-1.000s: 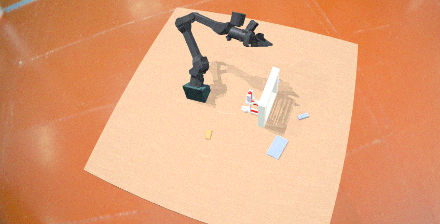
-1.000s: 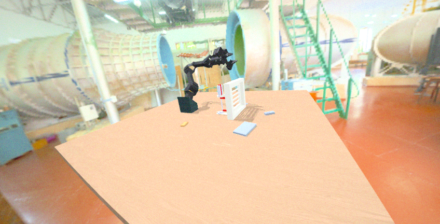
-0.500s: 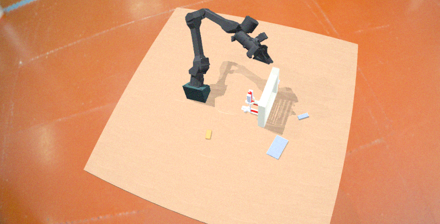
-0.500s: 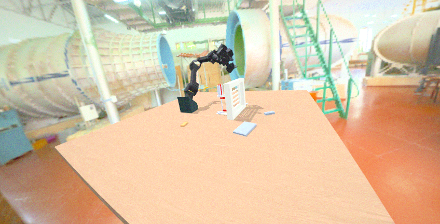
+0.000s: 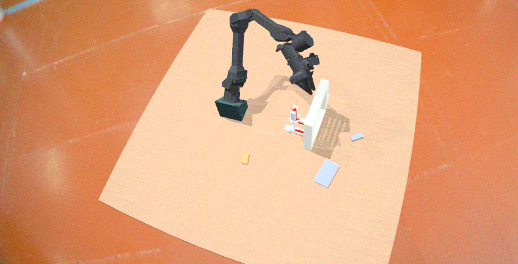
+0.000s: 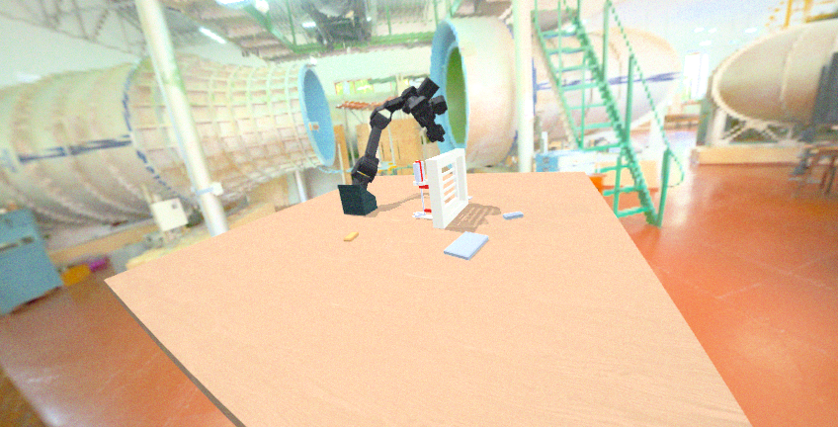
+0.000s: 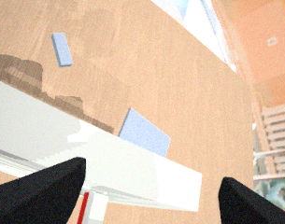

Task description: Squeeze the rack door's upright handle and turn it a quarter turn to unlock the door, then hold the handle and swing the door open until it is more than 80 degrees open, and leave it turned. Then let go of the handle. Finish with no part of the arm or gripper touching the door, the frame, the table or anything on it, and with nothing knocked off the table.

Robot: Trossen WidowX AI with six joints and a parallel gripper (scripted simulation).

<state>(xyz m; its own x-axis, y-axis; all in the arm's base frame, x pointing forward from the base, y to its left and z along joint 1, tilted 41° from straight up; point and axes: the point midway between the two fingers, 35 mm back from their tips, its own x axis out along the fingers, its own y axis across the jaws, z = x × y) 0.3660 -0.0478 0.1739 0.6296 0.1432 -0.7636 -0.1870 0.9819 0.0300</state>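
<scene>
1. I have the arm (image 5: 237, 48) (image 6: 373, 143) bent over the bench (image 5: 181, 195) (image 6: 411, 334) (image 7: 203, 79), its far end angled down toward the white frame (image 5: 308, 134) (image 6: 438, 199) (image 7: 39, 117).
2. My jaws are parted and released, with nothing between them; in the exterior view they hang above the frame, apart from it.
3. The upright handle (image 5: 294, 110) (image 6: 418, 173), white with red, stands on the left side of the frame in the top view, right of centre, away from the jaws.
4. I see the slatted door (image 6: 453, 185) within the frame in the exterior view; I can't tell its exact angle.
5. A yellow block (image 5: 245, 158) (image 6: 351, 236) lies below centre in my top view.
6. A flat pale-blue slab (image 5: 326, 173) (image 6: 465, 245) (image 7: 144, 133) lies lower right there, with a small pale-blue block (image 5: 357, 137) (image 6: 512, 214) (image 7: 63, 49) above and right of it.
</scene>
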